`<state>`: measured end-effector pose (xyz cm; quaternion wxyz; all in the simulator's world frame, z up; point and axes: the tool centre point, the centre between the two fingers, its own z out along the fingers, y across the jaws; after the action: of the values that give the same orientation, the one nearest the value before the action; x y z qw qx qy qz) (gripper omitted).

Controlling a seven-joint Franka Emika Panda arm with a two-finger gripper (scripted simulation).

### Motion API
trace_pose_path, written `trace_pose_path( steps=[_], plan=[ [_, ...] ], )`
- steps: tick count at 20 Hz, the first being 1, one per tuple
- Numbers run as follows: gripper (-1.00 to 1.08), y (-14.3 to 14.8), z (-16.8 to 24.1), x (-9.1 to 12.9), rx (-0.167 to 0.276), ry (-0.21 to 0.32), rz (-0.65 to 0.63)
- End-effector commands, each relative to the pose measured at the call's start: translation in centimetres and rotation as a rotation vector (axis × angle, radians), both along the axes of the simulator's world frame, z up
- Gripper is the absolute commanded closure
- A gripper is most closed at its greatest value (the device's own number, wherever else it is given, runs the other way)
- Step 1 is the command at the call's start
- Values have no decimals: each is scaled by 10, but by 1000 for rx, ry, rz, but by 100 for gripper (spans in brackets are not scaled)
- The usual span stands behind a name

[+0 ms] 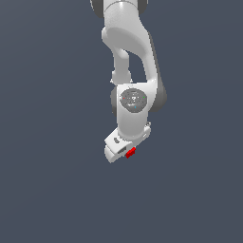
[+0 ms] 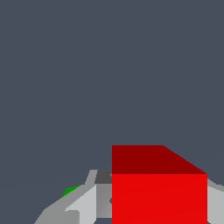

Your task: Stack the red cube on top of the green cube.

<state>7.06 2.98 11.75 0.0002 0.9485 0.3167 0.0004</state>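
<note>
The red cube (image 1: 131, 152) shows as a small red patch at the tip of my gripper (image 1: 127, 154) in the exterior view. In the wrist view the red cube (image 2: 159, 197) fills the space between the two grey fingers (image 2: 87, 202), and the gripper (image 2: 157, 210) is shut on it. Only a thin sliver of the green cube (image 2: 70, 191) shows, just past one finger's outer edge and mostly hidden by it. In the exterior view the green cube is hidden by the hand and arm.
The white arm (image 1: 135, 102) hangs over the middle of a plain dark grey floor (image 1: 47, 190). No other objects show in either view.
</note>
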Motion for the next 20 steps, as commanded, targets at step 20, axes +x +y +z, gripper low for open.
trace_pose_path(
  steps=[20],
  plan=[
    [108,0,-21,-47,0,0,0]
  ],
)
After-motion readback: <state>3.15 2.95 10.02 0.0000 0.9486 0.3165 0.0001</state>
